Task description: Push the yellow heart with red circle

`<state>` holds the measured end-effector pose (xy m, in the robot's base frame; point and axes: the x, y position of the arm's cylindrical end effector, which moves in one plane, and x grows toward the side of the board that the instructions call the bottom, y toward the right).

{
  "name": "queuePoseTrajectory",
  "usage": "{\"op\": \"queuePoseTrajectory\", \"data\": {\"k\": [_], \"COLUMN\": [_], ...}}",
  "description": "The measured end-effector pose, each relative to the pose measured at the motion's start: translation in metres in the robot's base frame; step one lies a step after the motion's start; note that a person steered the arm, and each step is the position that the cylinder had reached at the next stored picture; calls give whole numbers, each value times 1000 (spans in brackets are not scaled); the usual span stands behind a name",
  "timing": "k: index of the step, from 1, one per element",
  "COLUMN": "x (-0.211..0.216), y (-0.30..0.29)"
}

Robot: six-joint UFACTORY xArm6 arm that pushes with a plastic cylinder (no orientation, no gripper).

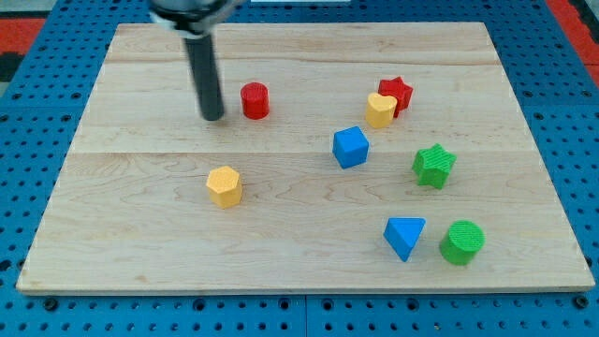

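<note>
Approach step: my tip (213, 116) — a bare rod, holding nothing — sits just left of the red circle (255, 100); next, push it right toward the yellow heart (379, 110).

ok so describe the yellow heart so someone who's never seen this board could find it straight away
Start at the wooden board and go to its upper part on the view's right, where two blocks touch. The yellow heart is the lower-left one of that pair, pressed against the red star. The only other yellow block, the yellow hexagon, stands alone left of centre, and my tip is far off beside the red circle.
</note>
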<state>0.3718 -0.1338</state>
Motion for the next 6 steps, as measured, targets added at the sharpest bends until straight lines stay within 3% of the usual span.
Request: {"op": "queuePoseTrajectory", "data": {"k": [1,2,3,4,5,6], "x": [-35,-27,-23,1,2,3], "y": [62,147,55,86,157,145]}}
